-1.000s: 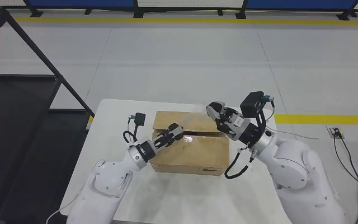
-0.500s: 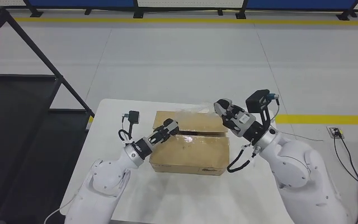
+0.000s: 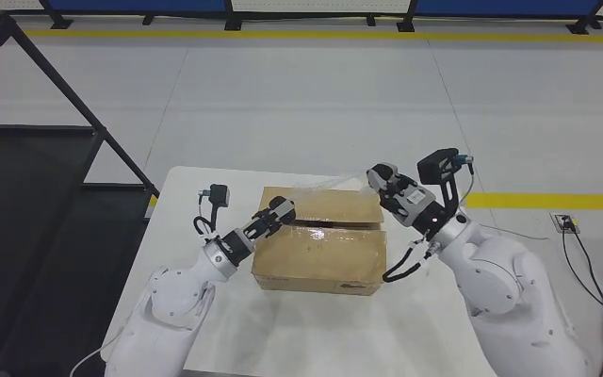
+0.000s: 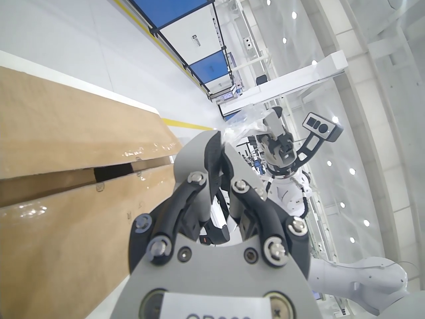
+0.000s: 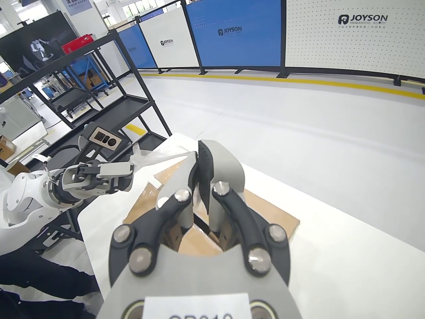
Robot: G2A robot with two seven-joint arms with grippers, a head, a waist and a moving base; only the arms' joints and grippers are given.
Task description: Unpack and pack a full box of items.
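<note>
Over the left end of the box top, close to the seam, the left gripper (image 3: 276, 213) is pinching one end of a clear plastic film (image 3: 325, 188). Its fingers (image 4: 196, 154) are closed tight on the film, with no gap showing between the pads. At the far right corner of the box, the right gripper (image 3: 375, 175) is gripping the other end of the same film, its fingers (image 5: 225, 167) likewise pressed together on it. The film is hanging crumpled between the two grippers, over the far flap; whether it is touching the cardboard cannot be told. Under both grippers the cardboard box (image 3: 320, 250) is sitting on the white table (image 3: 179, 198), toward the table's far edge. Its two top flaps are lying folded down, and a narrow dark gap (image 4: 113, 170) is running between them. Shiny patches are showing on the flaps next to that gap. Beside the table, on the robot's left, a black metal rack (image 5: 99, 77) is standing on the pale floor. Farther out, a yellow line (image 3: 283, 35) is running across the floor in front of blue and white panels (image 5: 232, 31).
</note>
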